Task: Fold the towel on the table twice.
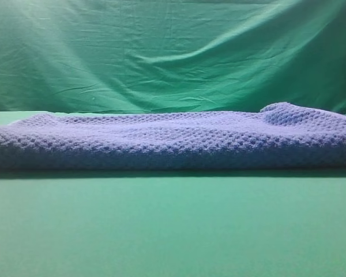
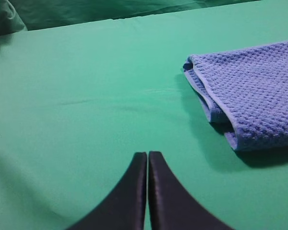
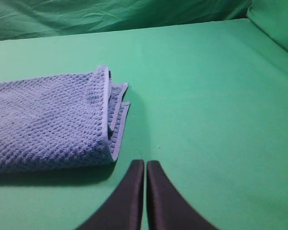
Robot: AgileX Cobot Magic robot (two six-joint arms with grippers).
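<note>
Lying flat on green tabletop [image 1: 173,231]: waffle-knit towel [image 1: 173,141], already layered. Left fingers [image 2: 148,160] and right fingers [image 3: 145,167] clenched, empty, each just off a towel end. Likely soft, floppy, light, grippy. Best pinched at stacked hem corners, all layers together.
</note>
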